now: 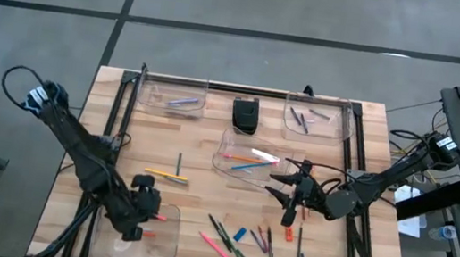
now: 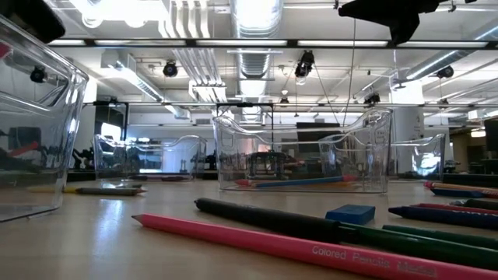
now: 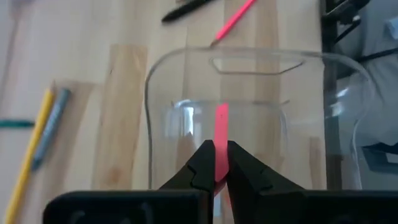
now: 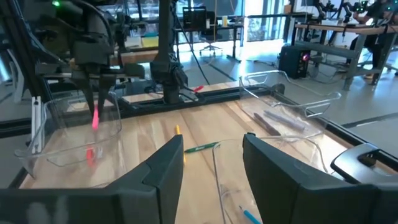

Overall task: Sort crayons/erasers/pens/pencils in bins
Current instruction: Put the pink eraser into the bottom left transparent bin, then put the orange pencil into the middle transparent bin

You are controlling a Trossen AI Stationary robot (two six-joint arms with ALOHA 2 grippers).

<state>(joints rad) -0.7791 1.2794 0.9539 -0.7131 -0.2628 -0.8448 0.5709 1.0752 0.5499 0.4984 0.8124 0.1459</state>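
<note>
A pink pencil on the table reads "Colored Pencils". The left gripper pinches a pink pencil over a bin; the right gripper stands open.

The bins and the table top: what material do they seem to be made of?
The bins look like clear, glossy plastic: the table and the pencils inside show through the walls, and the rims catch light. The table top looks like pale wood with a smooth, slightly shiny finish: grain and plank seams show, though it could be a laminate.

Pencils in middle bin, box behind.
</note>
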